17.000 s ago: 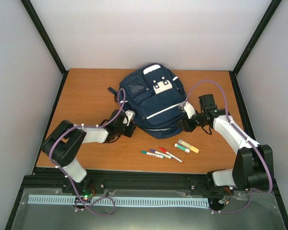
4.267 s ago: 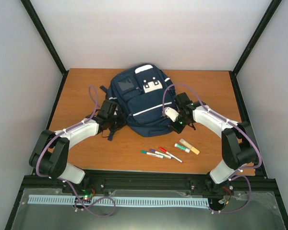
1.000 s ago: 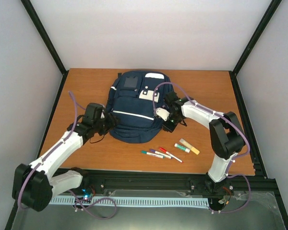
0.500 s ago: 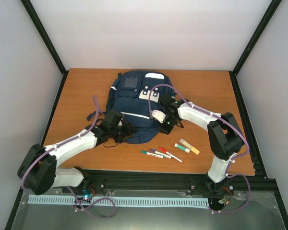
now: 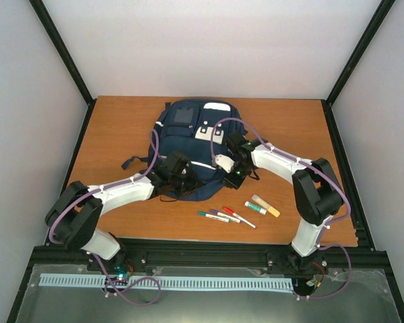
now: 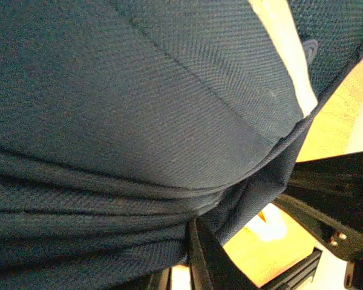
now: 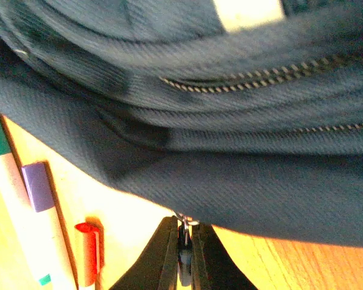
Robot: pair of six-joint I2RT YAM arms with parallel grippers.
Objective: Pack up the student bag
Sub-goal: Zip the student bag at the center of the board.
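The student bag [image 5: 188, 134], navy with white stripes, lies flat on the wooden table [image 5: 114, 128]. My left gripper [image 5: 180, 176] is at its near bottom edge. In the left wrist view the bag's fabric [image 6: 139, 90] fills the frame and bunches into folds where the left gripper [image 6: 193, 226] pinches it shut. My right gripper [image 5: 234, 173] is at the bag's lower right side. In the right wrist view the right gripper [image 7: 183, 241] is shut on a small zipper pull [image 7: 183, 232] hanging from the bag's edge [image 7: 230, 187].
Several thin markers [image 5: 225, 216] and two thicker pens [image 5: 262, 205] lie on the table just in front of the bag's right half. Capped markers [image 7: 36, 187] also show at the left of the right wrist view. A black rail [image 5: 202, 252] runs along the near edge.
My left arm swung right from the bag's left side to its near bottom edge, and its jaws closed on the fabric. The right arm has moved down and to the left.
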